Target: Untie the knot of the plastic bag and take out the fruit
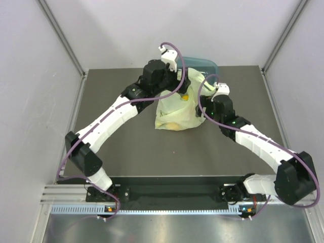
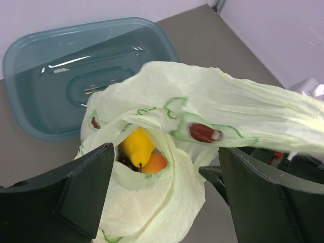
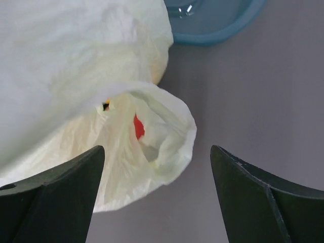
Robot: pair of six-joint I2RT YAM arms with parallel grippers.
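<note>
The pale green plastic bag [image 1: 174,109] lies mid-table between both grippers. In the left wrist view the bag [image 2: 167,202] gapes open, and a yellow fruit [image 2: 135,146] and an orange fruit [image 2: 156,163] show inside. A handle strip [image 2: 263,111] stretches off to the right. No tied knot shows. My left gripper [image 2: 166,149] is open, its fingers either side of the bag's mouth [image 1: 179,85]. My right gripper [image 3: 157,152] is open at the bag's right side [image 1: 205,98], above a loose fold [image 3: 167,136] with a red patch [image 3: 138,126] showing through.
A teal plastic tub [image 1: 202,65] stands right behind the bag, large in the left wrist view [image 2: 66,76] and at the top of the right wrist view [image 3: 217,20]. The dark table [image 1: 126,147] is walled by white panels at left, right and back.
</note>
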